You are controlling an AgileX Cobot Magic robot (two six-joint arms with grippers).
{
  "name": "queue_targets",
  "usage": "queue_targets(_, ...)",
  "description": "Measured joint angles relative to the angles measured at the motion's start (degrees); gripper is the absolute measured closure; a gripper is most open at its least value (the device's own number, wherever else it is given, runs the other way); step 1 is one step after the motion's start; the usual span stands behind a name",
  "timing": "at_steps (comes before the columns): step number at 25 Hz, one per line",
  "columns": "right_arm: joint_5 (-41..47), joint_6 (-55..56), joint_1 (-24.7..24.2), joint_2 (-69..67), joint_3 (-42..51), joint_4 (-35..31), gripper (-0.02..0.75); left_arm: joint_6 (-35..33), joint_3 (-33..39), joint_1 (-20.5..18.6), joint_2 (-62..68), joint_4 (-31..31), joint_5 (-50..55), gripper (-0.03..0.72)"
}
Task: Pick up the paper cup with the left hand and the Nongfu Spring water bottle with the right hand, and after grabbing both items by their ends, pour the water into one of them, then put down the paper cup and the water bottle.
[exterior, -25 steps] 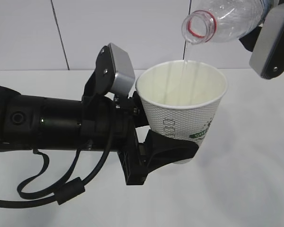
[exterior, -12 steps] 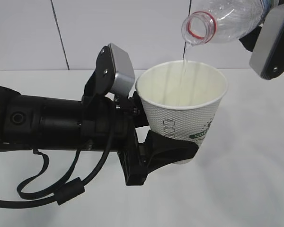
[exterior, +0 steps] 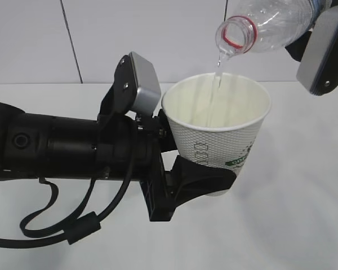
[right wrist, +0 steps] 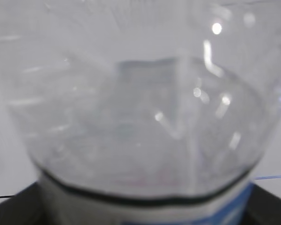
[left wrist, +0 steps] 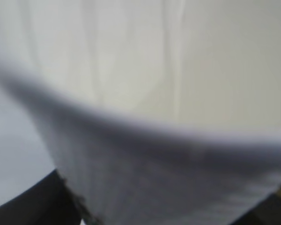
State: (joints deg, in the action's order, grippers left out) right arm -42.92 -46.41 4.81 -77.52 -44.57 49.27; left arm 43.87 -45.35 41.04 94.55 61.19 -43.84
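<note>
Mid-pour: left hand (exterior: 205, 180) clamped low on paper cup (exterior: 217, 138); right hand (exterior: 321, 48) (jaws mostly hidden) gripping tilted Nongfu Spring water bottle (exterior: 265, 22). Keep water (exterior: 216, 79) stream centred, tilt gently.

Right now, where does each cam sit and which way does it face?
Exterior: front of table, slanting down at the paper cup under the tilted bottle; both arms show, left hand gripping the cup's base.
Left wrist: pressed against the cup, blurred; dark fingers at the bottom corner.
Right wrist: against the bottle's clear wall; black edges low.
Shared: cup in exterior and left; bottle in exterior and right.
</note>
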Motion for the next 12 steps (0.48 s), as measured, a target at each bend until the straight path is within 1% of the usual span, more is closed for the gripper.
queue_targets(12,0.0,-0.1,0.0,0.0,0.0,0.0,0.245,0.0,0.0,0.0,0.0,0.3,-0.4,0.173)
